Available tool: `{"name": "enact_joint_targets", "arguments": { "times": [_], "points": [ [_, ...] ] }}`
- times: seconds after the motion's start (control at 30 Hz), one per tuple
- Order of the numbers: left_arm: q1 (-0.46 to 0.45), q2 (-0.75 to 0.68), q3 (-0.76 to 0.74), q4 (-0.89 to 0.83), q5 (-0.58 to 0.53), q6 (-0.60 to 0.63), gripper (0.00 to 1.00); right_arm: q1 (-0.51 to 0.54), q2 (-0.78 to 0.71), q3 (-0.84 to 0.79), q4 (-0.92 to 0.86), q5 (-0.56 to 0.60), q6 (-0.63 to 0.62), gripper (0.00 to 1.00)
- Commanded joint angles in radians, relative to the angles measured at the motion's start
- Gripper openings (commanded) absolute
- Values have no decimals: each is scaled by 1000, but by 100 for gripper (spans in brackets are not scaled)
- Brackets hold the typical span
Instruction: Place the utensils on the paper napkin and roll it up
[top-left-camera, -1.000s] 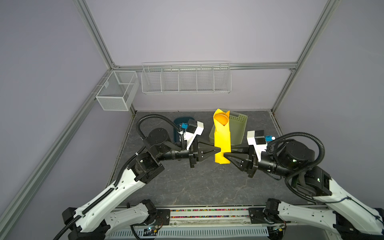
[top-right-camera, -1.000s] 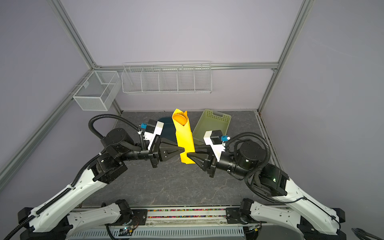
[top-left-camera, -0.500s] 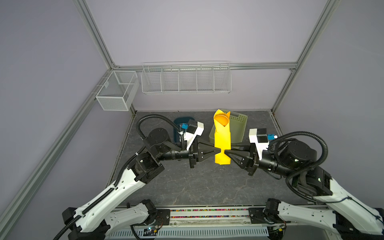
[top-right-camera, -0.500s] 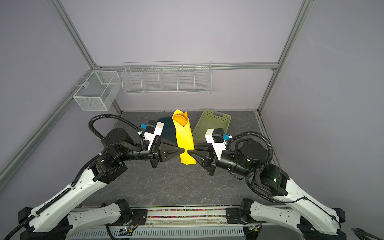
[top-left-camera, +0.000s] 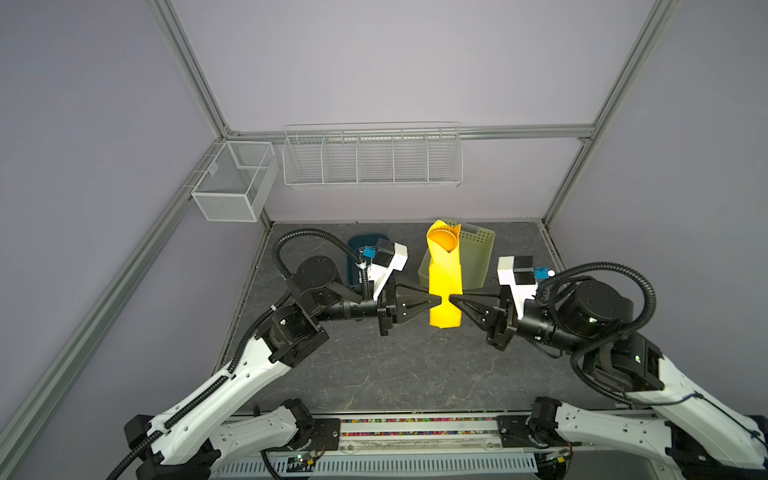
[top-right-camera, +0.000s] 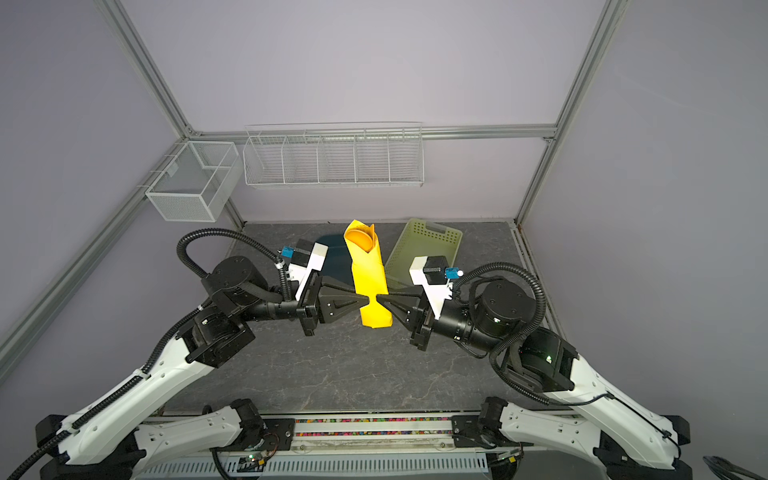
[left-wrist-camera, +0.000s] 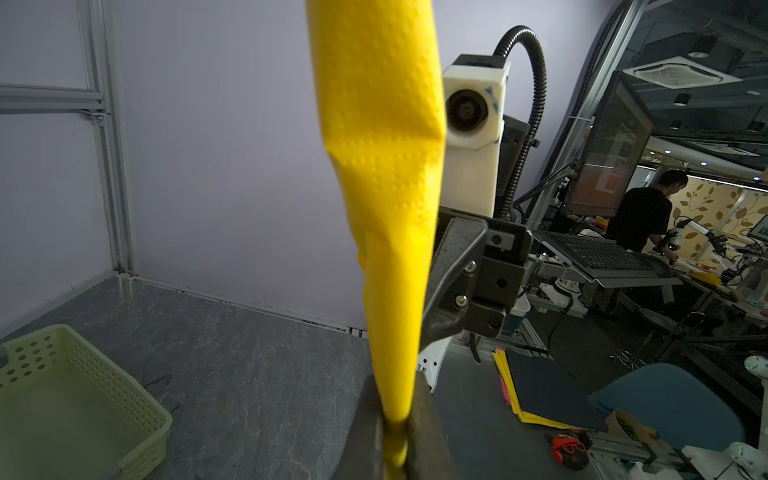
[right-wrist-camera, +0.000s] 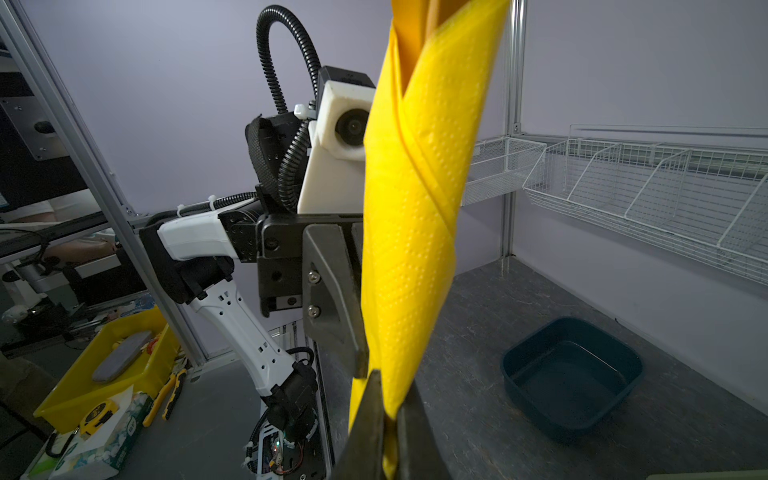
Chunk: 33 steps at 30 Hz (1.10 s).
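The napkin (top-left-camera: 444, 282), already rolled into a tube, stands upright between the two grippers and appears to be clear of the bench (top-left-camera: 374, 365). The left gripper (top-left-camera: 436, 300) is clenched on one flank of the roll and the right gripper (top-left-camera: 454, 299) is clenched on the opposite flank. They meet almost tip to tip, with only the paper between them, as both top views show (top-right-camera: 368, 270).

The roll's long axis runs crosswise to both grippers' line of reach. Both grasp low on the roll, so most of its length rises above them and only a short end hangs below. The left wrist view shows the paper pinched flat in that gripper (left-wrist-camera: 395, 436), and the right wrist view shows the same for the other (right-wrist-camera: 388, 415).

An orange shape in the open upper end is probably one of the utensils (top-left-camera: 442, 241); the rest are hidden.

Neither arm is nearer. Judging by the shared low grasp, whichever gripper lets go leaves a top-heavy roll with the other. The basket (top-left-camera: 478, 253) lies beyond the right gripper.
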Motion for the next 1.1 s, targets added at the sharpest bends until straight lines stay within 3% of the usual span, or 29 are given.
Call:
{"name": "enact_joint_targets", "arguments": {
  "times": [0.0, 0.1, 0.23, 0.5, 0.67, 1.07],
  "points": [
    [2, -10, 14, -4, -22, 21, 9, 4, -1, 18, 38, 10, -19, 7],
    [2, -22, 14, -23, -61, 32, 21, 4, -7, 15, 37, 20, -24, 7],
    [2, -48, 11, -63, -138, 57, 28, 3, -13, 6, 43, 54, -38, 7],
    [3, -140, 19, -246, -383, 112, 29, -38, 31, 25, 0, 130, -81, 6],
    [16, -176, 25, -378, -578, 134, 30, -140, 88, 28, -5, 89, -64, 6],
    [264, -108, 70, -560, -606, 259, 32, -488, 274, -37, 123, -124, 120, 6]
  ]
}}
